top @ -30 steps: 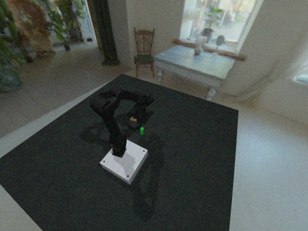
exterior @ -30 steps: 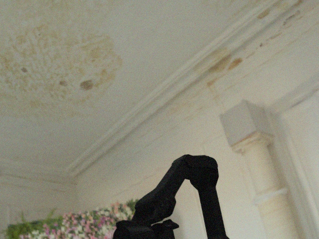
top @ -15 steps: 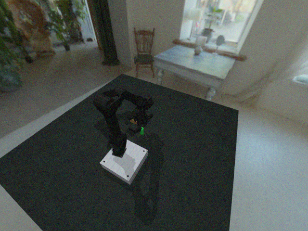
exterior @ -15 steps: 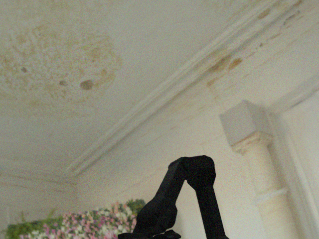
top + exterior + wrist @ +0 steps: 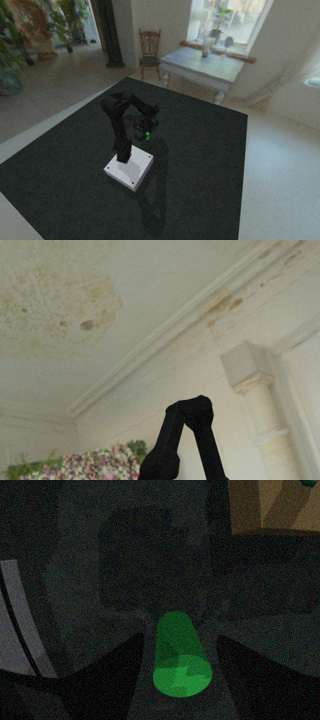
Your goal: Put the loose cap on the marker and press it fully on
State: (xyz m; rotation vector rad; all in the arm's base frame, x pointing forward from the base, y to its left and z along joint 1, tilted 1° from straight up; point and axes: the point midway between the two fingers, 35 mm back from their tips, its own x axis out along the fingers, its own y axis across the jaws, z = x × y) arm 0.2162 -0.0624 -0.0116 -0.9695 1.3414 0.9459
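Observation:
The green cap [image 5: 147, 135] [image 5: 181, 676] stands upright on the dark rug [image 5: 201, 155]. My gripper [image 5: 180, 640] is open, with one black fingertip on each side of the cap and a visible gap on both sides in the wrist view. The wooden holder block [image 5: 245, 510] is at the top right of the wrist view. Only a small green bit of the marker [image 5: 309, 482] shows at the top edge there. In the top view the arm hides most of the block and the marker. The exterior view shows only the arm's upper links.
The white base plate [image 5: 142, 155] [image 5: 32, 635] carries the arm and lies close to the cap, at the left edge of the wrist view. The holder block stands on the other side of the cap. The arm [image 5: 118, 126] [image 5: 170, 431] arches up and over from the base.

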